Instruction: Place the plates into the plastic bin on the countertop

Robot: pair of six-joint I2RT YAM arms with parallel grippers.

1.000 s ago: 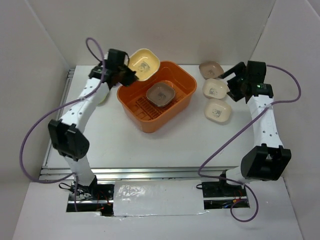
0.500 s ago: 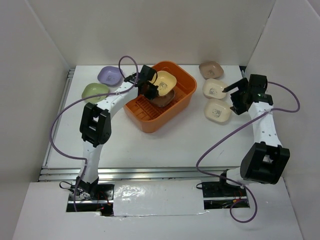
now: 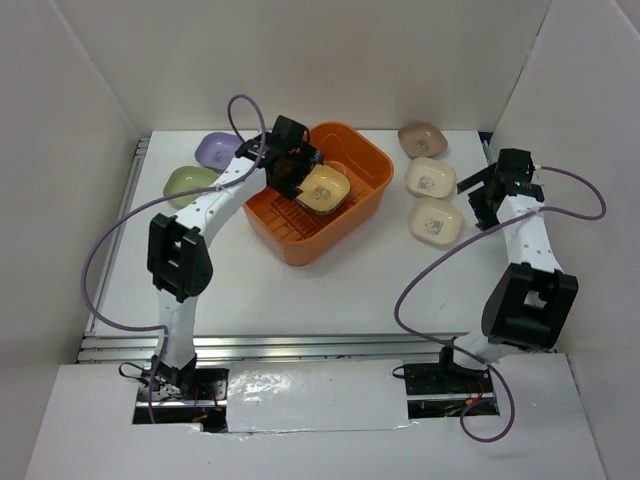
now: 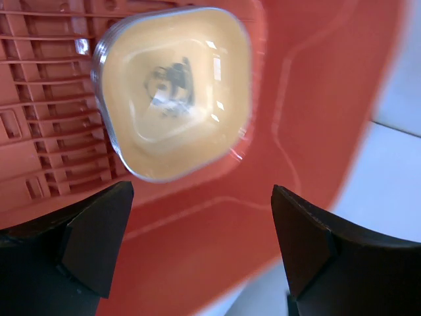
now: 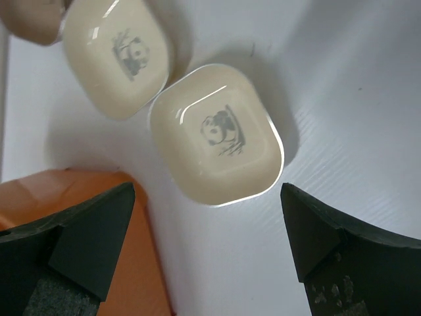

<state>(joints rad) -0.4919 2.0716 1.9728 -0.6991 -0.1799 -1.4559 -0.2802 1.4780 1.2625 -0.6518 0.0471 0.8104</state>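
Left wrist: left hand (image 4: 201, 191) just spread, yellow plate (image 4: 172, 92) now lying in bin (image 4: 309, 99). Right hand (image 5: 208, 187) spread over cream plate (image 5: 216, 133), 3 o'clock of bin; likely next.

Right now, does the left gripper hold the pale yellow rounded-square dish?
No: the left gripper stands open, and the pale yellow rounded-square dish sits clear of its fingers inside the orange plastic bin.

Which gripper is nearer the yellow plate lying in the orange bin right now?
Left. The left gripper hangs just over the yellow plate, jaws open. The right gripper is outside the plastic bin, by the cream plates to its right.
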